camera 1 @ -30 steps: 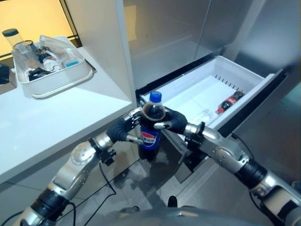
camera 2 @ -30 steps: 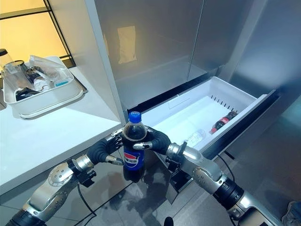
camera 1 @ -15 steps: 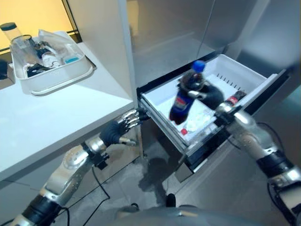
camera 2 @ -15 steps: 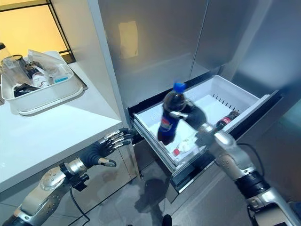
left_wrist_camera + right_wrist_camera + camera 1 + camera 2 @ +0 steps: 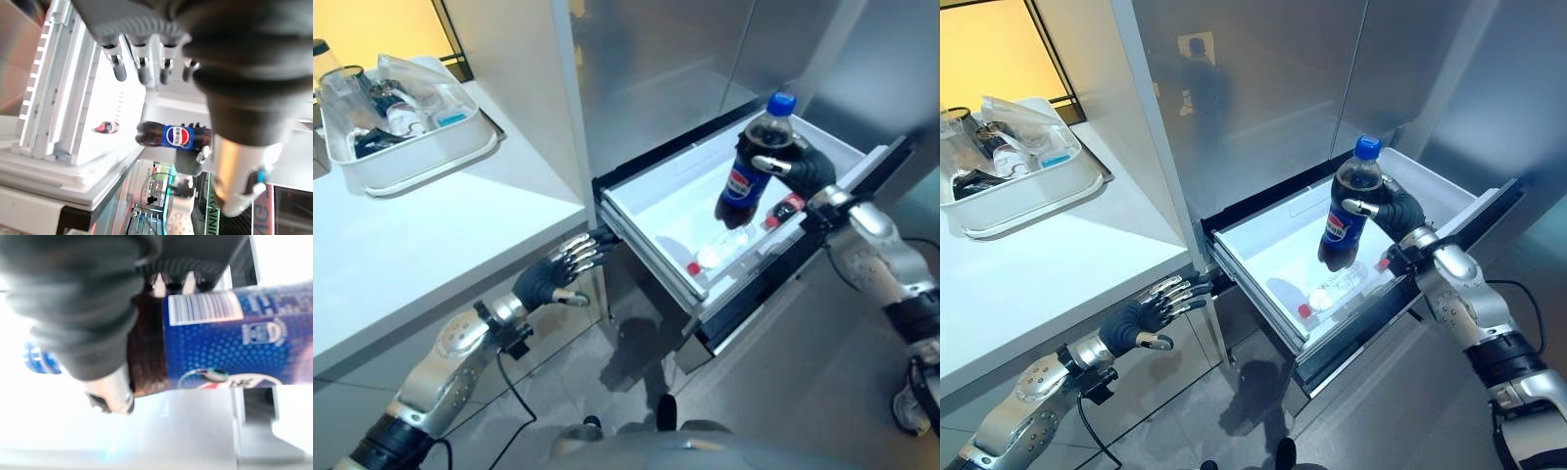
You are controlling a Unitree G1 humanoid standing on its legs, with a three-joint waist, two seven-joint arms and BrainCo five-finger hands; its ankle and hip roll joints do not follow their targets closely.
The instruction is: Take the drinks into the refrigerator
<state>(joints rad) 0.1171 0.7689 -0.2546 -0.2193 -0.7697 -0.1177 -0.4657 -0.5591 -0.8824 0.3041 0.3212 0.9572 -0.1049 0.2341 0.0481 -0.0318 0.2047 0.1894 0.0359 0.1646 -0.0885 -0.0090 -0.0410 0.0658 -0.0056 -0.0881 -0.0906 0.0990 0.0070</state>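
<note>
Your right hand [image 5: 1393, 209] is wrapped round the upper body of the cola bottle [image 5: 1343, 217], carrying it upright above the middle of the open refrigerator drawer [image 5: 1263, 294], presumably so it clears the front wall before going in. It is dark, blue-capped, blue-labelled. Your left hand [image 5: 1143, 318] hangs open, fingers straight, beside the counter's [image 5: 1028, 279] front edge.

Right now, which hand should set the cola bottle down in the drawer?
Right hand: it already grips the blue-capped dark cola bottle above the open white drawer. The left hand hangs open beside the counter, holding nothing.
</note>
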